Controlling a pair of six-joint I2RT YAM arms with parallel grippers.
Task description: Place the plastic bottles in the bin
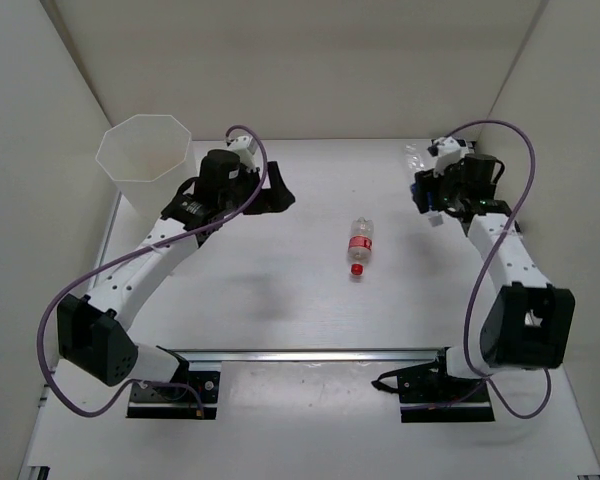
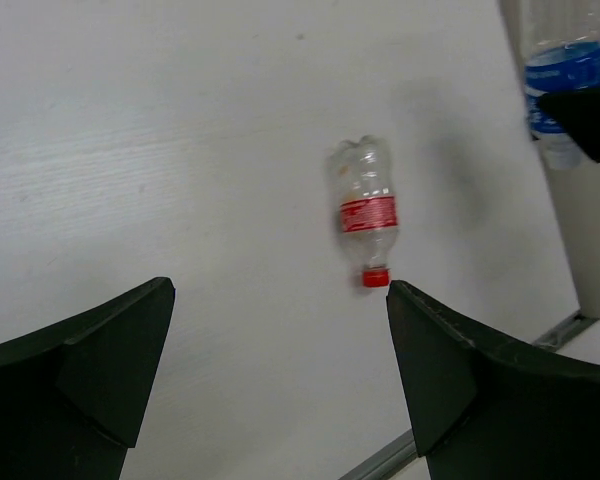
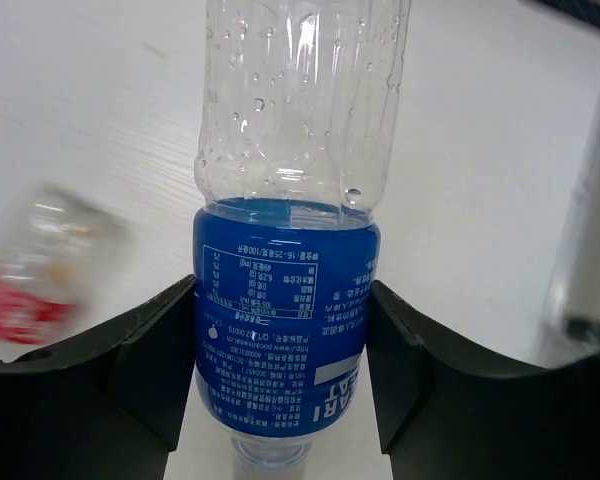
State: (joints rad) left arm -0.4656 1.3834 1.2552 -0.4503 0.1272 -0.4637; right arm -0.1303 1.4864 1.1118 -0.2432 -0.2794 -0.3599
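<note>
The bin (image 1: 143, 150), tall and translucent white, stands at the far left. A clear bottle with a red cap and label (image 1: 359, 245) lies on the table's middle; it also shows in the left wrist view (image 2: 367, 212) and blurred in the right wrist view (image 3: 30, 290). My right gripper (image 1: 427, 198) is shut on a clear bottle with a blue label (image 3: 285, 310) at the far right, holding it off the table, cap toward the wrist. That bottle shows in the left wrist view (image 2: 555, 90) too. My left gripper (image 1: 273, 193) is open and empty, right of the bin (image 2: 280, 300).
White walls close in the table on the left, right and back. A metal rail (image 1: 310, 355) runs across the near edge between the arm bases. The left arm's purple cable (image 1: 245, 135) loops beside the bin.
</note>
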